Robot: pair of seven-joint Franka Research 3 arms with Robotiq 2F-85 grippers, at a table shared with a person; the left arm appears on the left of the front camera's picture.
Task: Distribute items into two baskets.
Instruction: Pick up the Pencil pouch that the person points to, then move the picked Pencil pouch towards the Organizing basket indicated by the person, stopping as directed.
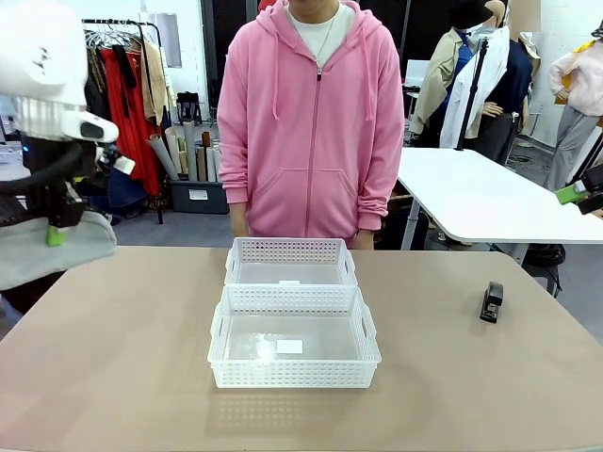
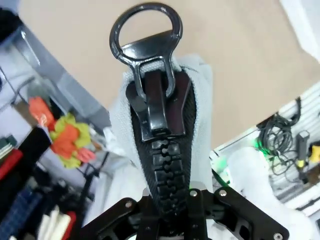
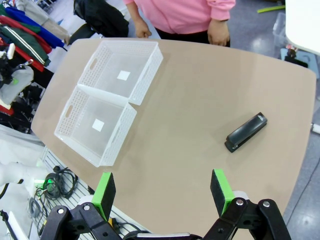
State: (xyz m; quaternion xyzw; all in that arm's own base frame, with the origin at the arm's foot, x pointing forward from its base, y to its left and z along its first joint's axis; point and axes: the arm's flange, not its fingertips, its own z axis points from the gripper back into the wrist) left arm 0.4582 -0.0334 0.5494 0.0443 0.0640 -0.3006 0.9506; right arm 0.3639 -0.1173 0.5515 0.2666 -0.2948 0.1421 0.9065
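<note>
A: Where is the pouch?
B: In the left gripper (image 1: 55, 234), lifted at the far left corner of the worktop (image 1: 122, 358). The pouch (image 1: 52, 256) hangs as a grey fold below the jaws.

A: How is it gripped?
B: In the left wrist view the jaws are clamped tight on the black zipper (image 2: 160, 150), close to its end. The slider and its ring pull stand up past the fingers, with grey fabric on either side.

A: And the baskets?
B: They are in the middle of the worktop, one behind the other, with their long sides touching. The far basket (image 1: 290, 250) sits near the far edge, just in front of the person (image 1: 316, 122). The near basket (image 1: 294, 373) sits on the robot's side of it. Each has a small white label (image 1: 289, 347) on its floor.

A: What about the right gripper?
B: The right gripper (image 3: 162, 192) is spread wide, with nothing between its green pads (image 3: 105, 192). It hangs in the air out by the worktop's right edge, and its camera looks down on the stapler (image 1: 491, 301).

A: Where does the stapler lie?
B: On the worktop near the right edge, well apart from both baskets and from either gripper.

A: Where are the person's hands?
B: One hand (image 3: 218, 34) hangs at the far edge, behind the far basket and apart from it. The other is beside it at the same edge.
</note>
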